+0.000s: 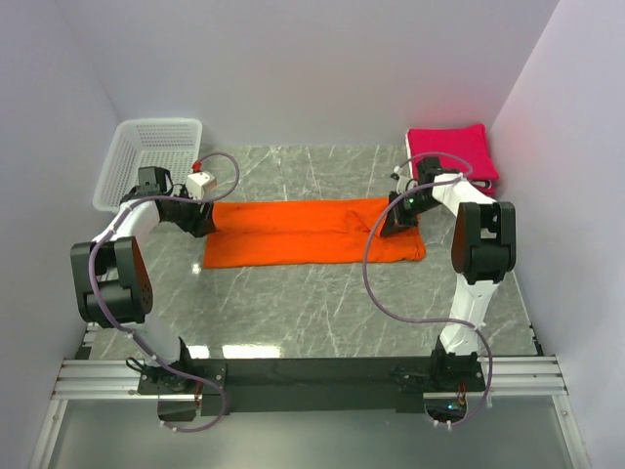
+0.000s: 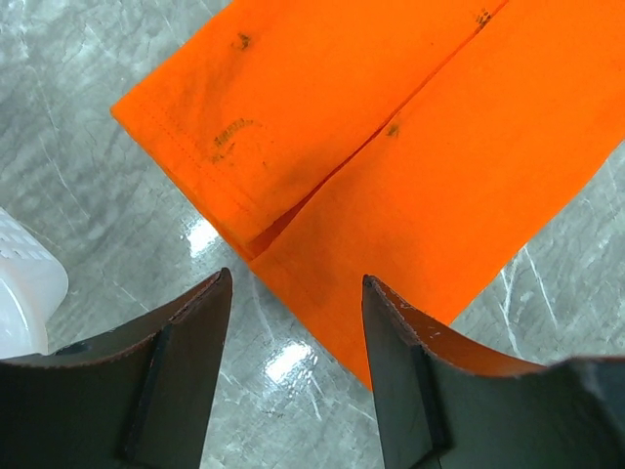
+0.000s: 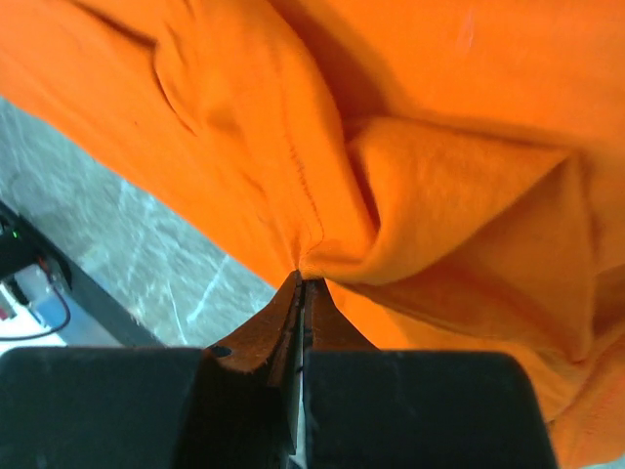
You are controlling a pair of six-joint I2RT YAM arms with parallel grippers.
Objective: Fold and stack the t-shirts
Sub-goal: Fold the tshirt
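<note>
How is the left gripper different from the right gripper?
The left gripper is open, but the right gripper is shut. The left gripper grips nothing at the left end of the orange t-shirt; the right gripper pinches a bunched fold at its right end. Both have dark fingers and sit by the same shirt.

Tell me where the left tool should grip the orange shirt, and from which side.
Probably the left short edge, where the folded flaps meet, coming in from the left end. The shirt lies flat as a long strip, and the open left tool faces that edge.
</note>
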